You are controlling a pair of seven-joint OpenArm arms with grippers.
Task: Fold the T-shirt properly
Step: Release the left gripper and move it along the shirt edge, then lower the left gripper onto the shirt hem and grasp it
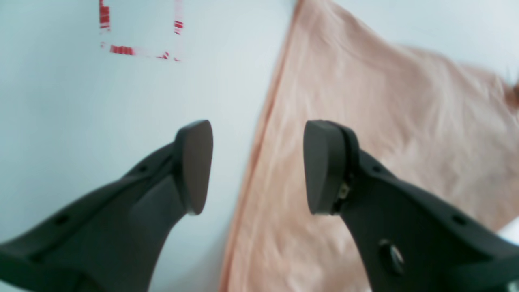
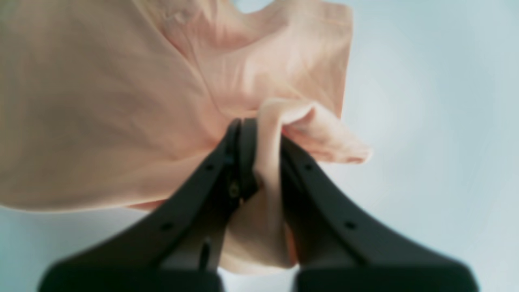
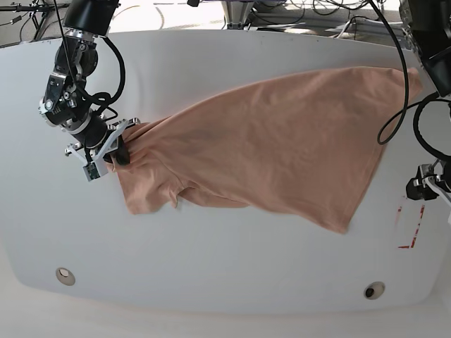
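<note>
On the white table [image 3: 232, 271], the salmon-pink T-shirt [image 3: 268, 151] lies spread in a slanting, rumpled sheet, one end bunched toward the right gripper [image 2: 259, 138] and the far corner reaching the table's opposite edge. The right gripper's jaws are pressed together on a gathered fold of the T-shirt near a sleeve, the cloth squeezed into a thick ridge between them. The left gripper [image 1: 257, 166] hangs over the T-shirt's hemmed edge with its jaws spread and nothing between them, one finger over bare table, the other over the cloth; red tape marks [image 1: 138, 48] show on the table beyond that edge.

The risk, judging from this layout, is a lopsided fold. Only one point of the T-shirt is held, so any pull by the right gripper would likely drag the whole garment across the table rather than straighten it, deepening the creases near the sleeve. The pinch may also take in more than one layer, which could trap a twist inside the fold. If the left gripper closes where it hangs, it may catch only the hem's edge and slip off.
</note>
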